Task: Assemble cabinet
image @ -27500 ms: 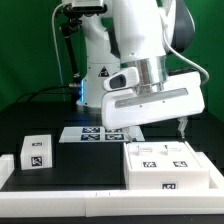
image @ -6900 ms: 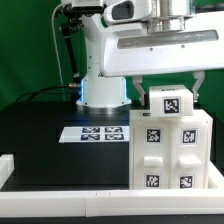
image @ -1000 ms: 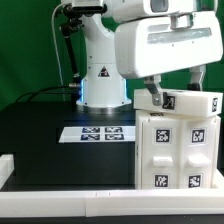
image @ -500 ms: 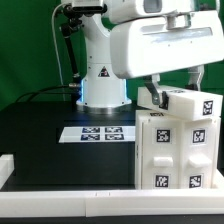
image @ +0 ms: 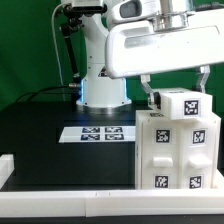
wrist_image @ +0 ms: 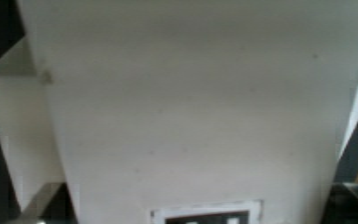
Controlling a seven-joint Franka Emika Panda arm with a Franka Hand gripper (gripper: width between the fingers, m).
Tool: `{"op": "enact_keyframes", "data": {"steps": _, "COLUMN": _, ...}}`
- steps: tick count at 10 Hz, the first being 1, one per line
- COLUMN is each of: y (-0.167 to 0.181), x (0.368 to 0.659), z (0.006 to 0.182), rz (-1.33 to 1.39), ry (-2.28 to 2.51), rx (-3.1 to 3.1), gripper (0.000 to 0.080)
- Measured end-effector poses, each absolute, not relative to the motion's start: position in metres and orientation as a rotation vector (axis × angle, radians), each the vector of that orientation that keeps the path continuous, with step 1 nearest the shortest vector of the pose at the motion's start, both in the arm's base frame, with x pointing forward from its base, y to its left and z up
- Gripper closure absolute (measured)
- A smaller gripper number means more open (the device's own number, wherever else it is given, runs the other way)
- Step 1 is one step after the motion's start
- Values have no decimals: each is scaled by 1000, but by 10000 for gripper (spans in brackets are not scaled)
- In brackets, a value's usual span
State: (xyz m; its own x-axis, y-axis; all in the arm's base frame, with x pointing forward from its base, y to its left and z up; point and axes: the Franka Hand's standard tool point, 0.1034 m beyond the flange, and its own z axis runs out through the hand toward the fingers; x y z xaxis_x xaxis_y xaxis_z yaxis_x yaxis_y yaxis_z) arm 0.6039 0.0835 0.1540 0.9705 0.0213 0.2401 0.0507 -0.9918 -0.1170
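Observation:
The cabinet (image: 175, 152) stands upright at the exterior view's right, a tall white box with panelled fronts and several square tags. A small white tagged block (image: 183, 105) sits level on its top. My gripper (image: 178, 96) reaches down from above, one finger on each side of that block, and is closed on it. In the wrist view the block's plain white face (wrist_image: 194, 100) fills almost the whole picture, with the edge of a tag (wrist_image: 202, 214) at the border. The fingers show in the bottom corners there.
The marker board (image: 95, 132) lies flat on the black table to the left of the cabinet. A white raised rim (image: 60, 192) runs along the table's front edge. The arm's base (image: 100, 90) stands behind the marker board.
The white block was turned askew on the cabinet top half a second ago and its tagged end now faces the camera more. My hand has swivelled with it and sits at about the same height.

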Motion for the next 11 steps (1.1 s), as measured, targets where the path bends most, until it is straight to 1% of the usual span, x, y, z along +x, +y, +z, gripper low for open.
{"op": "enact_keyframes", "data": {"steps": 8, "y": 82, "x": 606, "z": 154, "rz": -316, "ry": 745, "rx": -2822, "gripper": 242}}
{"op": "enact_keyframes", "data": {"steps": 11, "y": 83, "x": 604, "z": 155, "rz": -304, "ry": 1176, "rx": -2625, "gripper": 241}}
